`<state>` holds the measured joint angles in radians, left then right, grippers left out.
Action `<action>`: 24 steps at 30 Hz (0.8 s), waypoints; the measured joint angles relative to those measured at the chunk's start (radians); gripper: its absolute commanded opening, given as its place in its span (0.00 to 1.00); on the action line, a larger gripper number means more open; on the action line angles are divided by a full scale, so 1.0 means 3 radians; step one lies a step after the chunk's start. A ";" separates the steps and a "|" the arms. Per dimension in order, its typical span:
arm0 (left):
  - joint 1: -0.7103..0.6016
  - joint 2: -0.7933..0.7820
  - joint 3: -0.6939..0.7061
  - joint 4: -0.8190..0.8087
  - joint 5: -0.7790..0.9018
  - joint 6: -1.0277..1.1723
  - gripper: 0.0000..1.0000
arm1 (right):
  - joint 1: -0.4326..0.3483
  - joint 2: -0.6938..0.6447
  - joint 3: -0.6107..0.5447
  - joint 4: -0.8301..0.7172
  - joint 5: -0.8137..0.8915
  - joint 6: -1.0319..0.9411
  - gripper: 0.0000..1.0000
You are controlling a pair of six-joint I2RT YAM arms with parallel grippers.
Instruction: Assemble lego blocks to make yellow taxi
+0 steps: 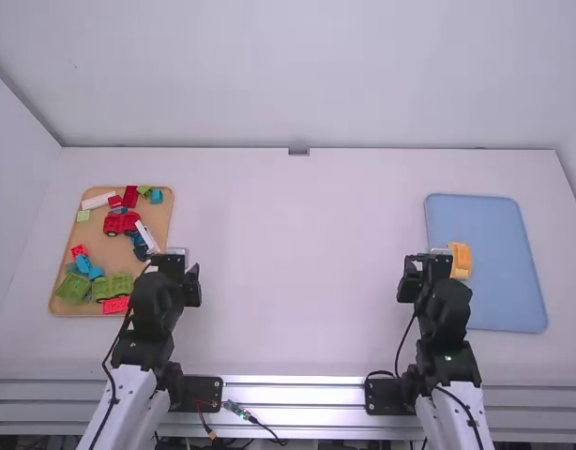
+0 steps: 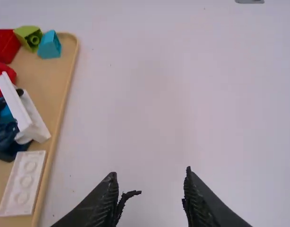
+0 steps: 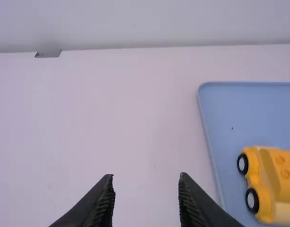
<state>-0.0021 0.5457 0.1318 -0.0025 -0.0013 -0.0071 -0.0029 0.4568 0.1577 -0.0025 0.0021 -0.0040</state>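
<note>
So both arms are just hanging over the counter (image 1: 297, 272), one toward each side. The left pincer (image 1: 179, 265) sits near the right edge of a tan tray (image 1: 98, 246), and its own wrist view has the fingers apart with bare counter between them. Same deal with the right pincer (image 1: 425, 264): fingers apart, nothing between them.

The yellow toy car (image 3: 270, 182) is in the blue tray (image 1: 490, 281), over by that tray's left side. From up high it's partly tucked behind the right pincer, so you mostly get a yellow lump. The right wrist view is way more useful: two black wheels along one side, round studs on top, and a pale part at the bottom of the frame.

The tan tray is a proper jumble. The high view gives you the whole pile, with a red toy vehicle (image 1: 122, 222), chunky green blocks (image 1: 73, 287) and a flat red block (image 1: 116, 305). The left wrist view gets in closer on a white studded block (image 2: 23, 182) lying at the tray's edge, a long white piece (image 2: 20, 106) tilted near it, and a light green block (image 2: 29, 38) just beside a light blue one (image 2: 50, 46).
</note>
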 measured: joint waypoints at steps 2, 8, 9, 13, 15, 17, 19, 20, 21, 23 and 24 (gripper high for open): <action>0.0000 -0.0123 -0.0118 0.0000 0.0000 0.0000 0.27 | 0.0000 -0.0116 -0.0117 0.0000 -0.0003 0.0006 0.26; 0.0001 -0.0514 -0.0412 0.0025 0.0000 0.0000 0.15 | 0.0000 -0.0492 -0.0487 0.0017 -0.0004 0.0003 0.15; 0.0001 -0.0590 -0.0412 0.0027 0.0000 0.0000 0.13 | 0.0000 -0.0547 -0.0487 0.0024 -0.0006 -0.0001 0.14; 0.0001 -0.0842 -0.0412 0.0027 0.0000 0.0001 0.07 | 0.0000 -0.0785 -0.0487 0.0024 -0.0005 -0.0004 0.08; 0.0000 -0.0917 -0.0412 0.0028 0.0000 0.0000 0.04 | 0.0000 -0.0855 -0.0487 0.0024 -0.0009 -0.0001 0.06; 0.0000 -0.1049 -0.0412 0.0028 0.0000 0.0000 0.01 | 0.0000 -0.0977 -0.0487 0.0023 -0.0013 0.0005 0.02; 0.0000 -0.1124 -0.0412 0.0028 0.0000 0.0000 0.00 | 0.0000 -0.1041 -0.0487 0.0024 -0.0018 -0.0001 0.00; 0.0001 -0.1170 -0.0412 0.0027 0.0000 0.0000 0.00 | 0.0000 -0.1086 -0.0487 0.0024 -0.0005 0.0005 0.00; 0.0001 -0.1217 -0.0412 0.0027 0.0000 -0.0001 0.00 | 0.0000 -0.1122 -0.0487 0.0027 -0.0014 -0.0001 0.00; 0.0000 -0.1302 -0.0412 0.0028 0.0000 0.0000 0.00 | 0.0000 -0.1199 -0.0487 0.0024 -0.0017 -0.0001 0.00; 0.0001 -0.1350 -0.0412 0.0028 0.0000 0.0001 0.00 | 0.0000 -0.1244 -0.0487 0.0024 -0.0014 -0.0008 0.00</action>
<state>-0.0017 0.1406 0.0082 0.0059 -0.0013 -0.0067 -0.0029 0.0837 0.0116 0.0048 -0.0021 -0.0063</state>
